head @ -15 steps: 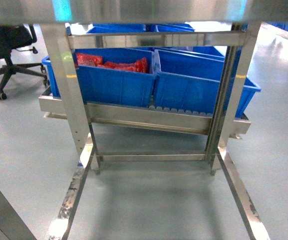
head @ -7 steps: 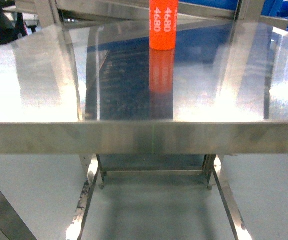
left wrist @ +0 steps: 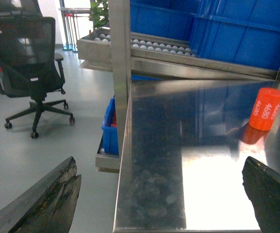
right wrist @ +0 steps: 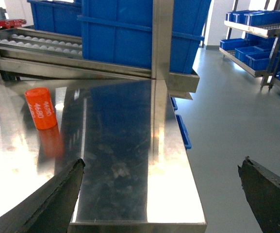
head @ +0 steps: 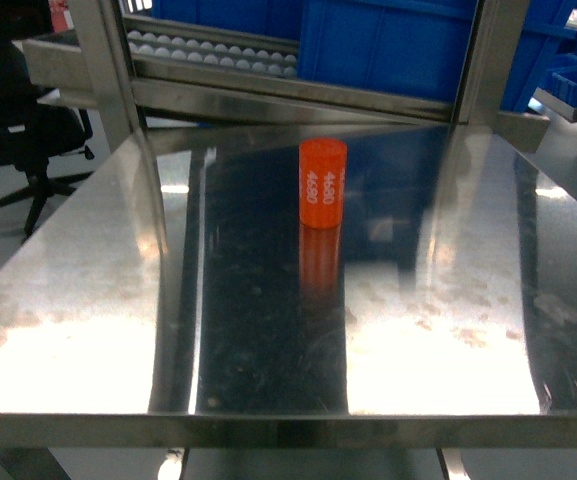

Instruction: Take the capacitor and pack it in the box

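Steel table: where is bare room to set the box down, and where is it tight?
The steel table is bare left, right and in front of the orange capacitor, which stands upright near the back middle. Behind it, the roller rack and blue bins crowd the back edge. No box in view.

The left gripper [left wrist: 161, 194] shows only in its own wrist view, its two dark fingers [left wrist: 47, 201] spread wide apart at the lower corners, holding nothing. The right gripper [right wrist: 161, 194] looks the same, fingers [right wrist: 268, 194] parted wide and bare. Neither arm appears in the head view.
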Controlling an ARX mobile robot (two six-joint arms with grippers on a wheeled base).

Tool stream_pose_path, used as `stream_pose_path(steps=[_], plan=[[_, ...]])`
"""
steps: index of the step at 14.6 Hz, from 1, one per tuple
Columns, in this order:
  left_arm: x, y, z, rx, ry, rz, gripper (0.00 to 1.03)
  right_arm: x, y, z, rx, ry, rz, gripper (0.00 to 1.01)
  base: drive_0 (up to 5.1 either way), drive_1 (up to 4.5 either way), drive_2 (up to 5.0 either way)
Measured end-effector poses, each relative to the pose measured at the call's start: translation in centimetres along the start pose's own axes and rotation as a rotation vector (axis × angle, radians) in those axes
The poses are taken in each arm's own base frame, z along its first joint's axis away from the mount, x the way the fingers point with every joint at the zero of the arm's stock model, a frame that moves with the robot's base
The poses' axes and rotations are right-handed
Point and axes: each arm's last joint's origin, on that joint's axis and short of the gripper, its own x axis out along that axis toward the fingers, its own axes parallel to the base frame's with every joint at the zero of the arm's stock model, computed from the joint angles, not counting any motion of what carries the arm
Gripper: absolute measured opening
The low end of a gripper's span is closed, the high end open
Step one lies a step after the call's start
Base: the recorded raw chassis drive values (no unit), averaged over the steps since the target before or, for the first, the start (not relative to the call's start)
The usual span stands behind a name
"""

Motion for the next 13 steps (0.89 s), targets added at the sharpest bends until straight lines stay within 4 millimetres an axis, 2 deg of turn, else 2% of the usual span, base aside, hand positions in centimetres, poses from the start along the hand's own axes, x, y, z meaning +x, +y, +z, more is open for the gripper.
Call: stream_pose_path(steps=[13], plan=[[0.0,0.0,0.01,0.001,0.0,-0.002,0.98,0.0,0.0,-0.01,0.001,0.001,0.0,0.98,0.0,0.0,0.0]])
